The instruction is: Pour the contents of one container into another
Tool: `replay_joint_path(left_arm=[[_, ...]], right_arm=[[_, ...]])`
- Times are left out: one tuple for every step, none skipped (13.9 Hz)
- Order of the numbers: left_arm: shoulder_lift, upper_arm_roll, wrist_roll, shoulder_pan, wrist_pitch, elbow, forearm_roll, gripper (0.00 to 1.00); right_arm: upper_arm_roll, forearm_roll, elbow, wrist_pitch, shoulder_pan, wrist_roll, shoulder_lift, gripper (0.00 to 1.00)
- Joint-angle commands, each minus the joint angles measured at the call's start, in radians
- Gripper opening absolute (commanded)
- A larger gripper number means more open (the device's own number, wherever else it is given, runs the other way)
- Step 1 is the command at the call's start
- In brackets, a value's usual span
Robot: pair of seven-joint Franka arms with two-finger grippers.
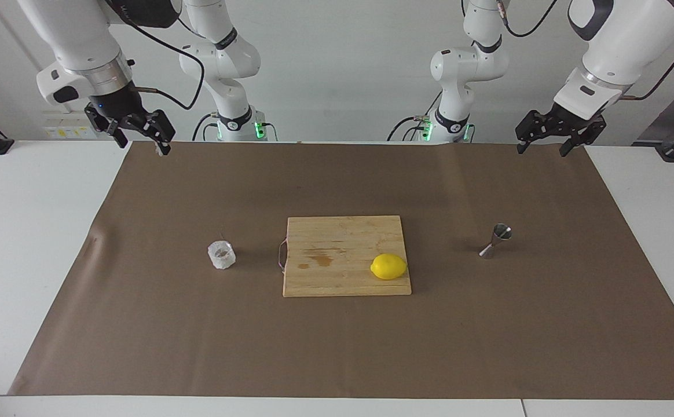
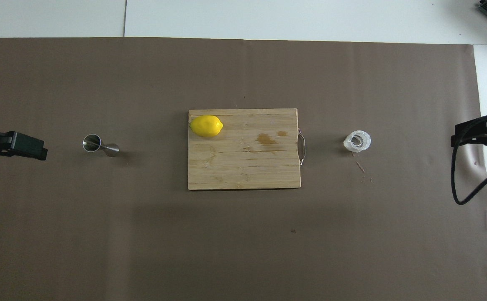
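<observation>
I found nothing of the pour done at this moment; the brown mat [image 1: 337, 347] covered most of the table [image 1: 24, 231], and on it everything stood apart and untouched; the cutting board [image 1: 337, 243] lay in the middle with a lemon [image 1: 388, 266] resting on its corner toward the left arm's end, neither of which I needed; my right gripper [image 1: 138, 139] hung high over the mat's edge at the right arm's end, midway between front and back, its fingers spread and holding nothing; my left gripper [image 1: 548, 141] hung likewise over the opposite edge at the left arm's end, fingers also apart and empty; both were well apart from the containers; the glass cup [image 1: 222, 255] stood upright on the mat beside the board's handle, toward the right arm's end; the steel jigger [image 1: 496, 240] stood upright on the mat toward the left arm's end, well apart from the board; I could not tell what, if anything, the cup held; by my reckoning the whole job remained: reach the cup, grip it, carry it over to the jigger, and tip it.
</observation>
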Motion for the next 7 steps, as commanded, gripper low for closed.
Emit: replay_joint_path(left_arm=[[0.06, -0.003, -0.02, 0.025, 0.018, 0.005, -0.023, 1.0], [0.095, -0.003, -0.046, 0.03, 0.038, 0.018, -0.023, 1.0], [0.134, -0.004, -0.066, 0.046, 0.052, 0.036, -0.023, 1.0], [0.181, -0.004, -0.085, 0.05, 0.058, 0.061, -0.025, 1.0], [0.215, -0.004, -0.104, 0.05, 0.072, 0.079, -0.023, 1.0], [0.232, -0.004, -0.138, 0.051, 0.09, 0.079, -0.023, 1.0], [0.244, -0.004, -0.179, 0.056, 0.119, 0.07, -0.028, 1.0]], right_arm=[[-0.005, 0.02, -0.014, 0.002, 0.0, -0.018, -0.01, 1.0], [-0.005, 0.02, -0.014, 0.002, 0.0, -0.018, -0.01, 1.0], [-0.005, 0.02, -0.014, 0.002, 0.0, -0.018, -0.012, 1.0], [-0.005, 0.02, -0.014, 0.002, 0.0, -0.018, -0.01, 1.0], [-0.005, 0.02, -0.014, 0.002, 0.0, -0.018, -0.01, 1.0], [-0.005, 0.02, -0.014, 0.002, 0.0, -0.018, -0.01, 1.0], [-0.005, 0.02, -0.014, 0.002, 0.0, -0.018, -0.01, 1.0]])
